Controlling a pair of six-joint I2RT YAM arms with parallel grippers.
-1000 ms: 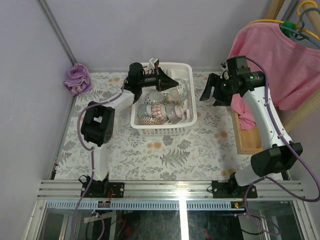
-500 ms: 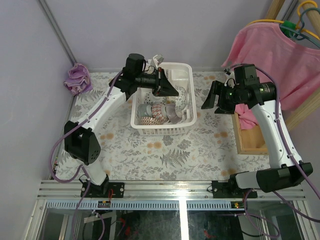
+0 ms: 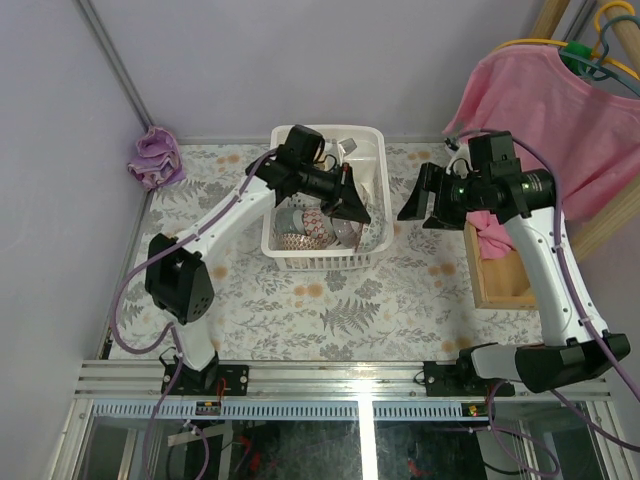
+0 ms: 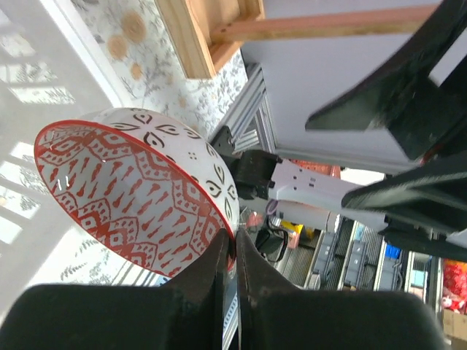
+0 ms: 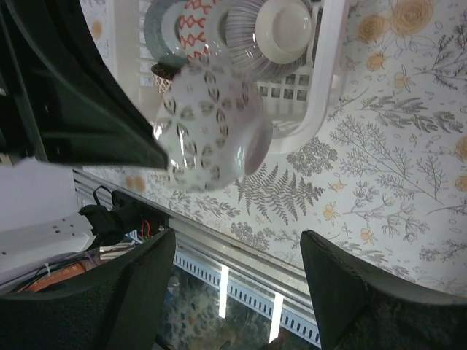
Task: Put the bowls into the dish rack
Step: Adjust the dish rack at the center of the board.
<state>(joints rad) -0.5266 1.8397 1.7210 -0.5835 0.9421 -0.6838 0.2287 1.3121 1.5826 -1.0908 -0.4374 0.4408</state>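
**Bowl over the rack.** My left tool, reaching in from the left across the dish rack, is clamped shut on the rim of a red-and-white bowl. In the left wrist view its two fingers press together with only the thin lip of the bowl between them. The inside of the bowl shows a red diamond pattern under a red edge, and the outside is white with dark petal shapes.

The right wrist view catches the same bowl from outside. It is tipped on its side with its foot ring turned to the right of that view, and it hangs in front of the rack's near right corner. Whether it touches the rack wall I cannot tell. From the top camera the tool sits above the right half of the white slotted basket, which stands toward the far middle of the floral worktop.

Other bowls already lie in the rack, packed side by side on edge along its near side. One is ribbed grey with a pale foot, one has a red zigzag print, and a blue-grey one lies beside it.

My right tool hangs with its jaws wide apart and nothing between them. It is above the worktop just right of the rack, between the rack and a wooden box at the worktop's right edge. A pink garment hangs at far right, and a purple cloth lies bunched in the far left corner.
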